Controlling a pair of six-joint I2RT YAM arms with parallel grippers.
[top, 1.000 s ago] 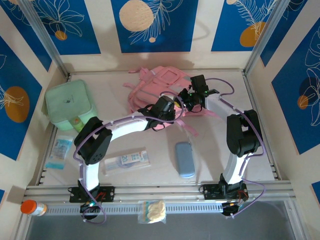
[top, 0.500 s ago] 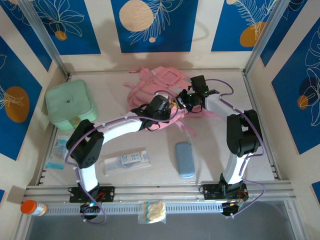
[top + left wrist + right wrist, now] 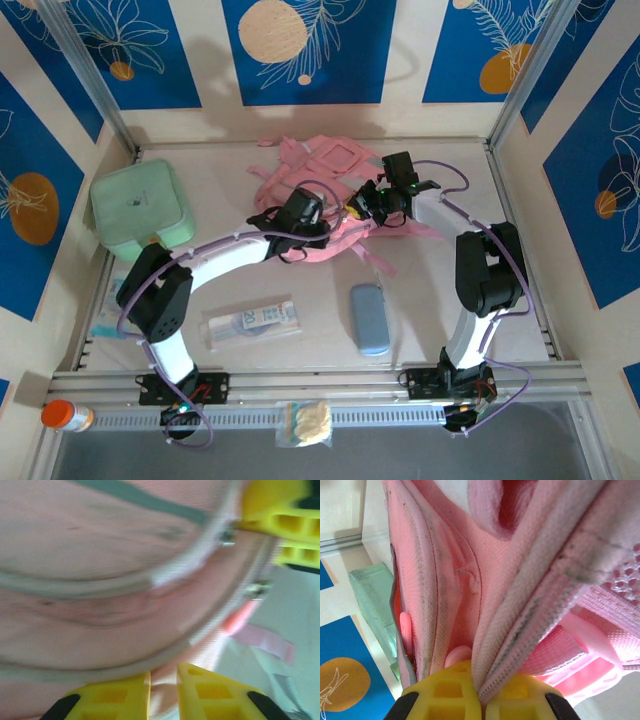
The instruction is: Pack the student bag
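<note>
Student bag [image 3: 335, 158] edge in right tool [image 3: 482, 697] (tight pinch); left tool [image 3: 163, 690] alongside

Looks close onto the student bag [image 3: 100, 625]: pink fabric crossed by curving grey zip bands [image 3: 75, 587]. Shows the left gripper [image 3: 163, 680] at the bottom edge, yellow fingers [image 3: 112, 697] slightly parted over the fabric. Catches the right gripper [image 3: 265, 534] top right, at the zip; lower right, a pink strap [image 3: 262, 641] on the pale surface [image 3: 295, 605].

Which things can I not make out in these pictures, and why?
1. Inside of the bag: top view, its own fabric covers it.
2. Grip of the left gripper: left wrist view, blurred; whether it holds fabric is unclear.
3. Print on the packet: top view, too small to read.
</note>
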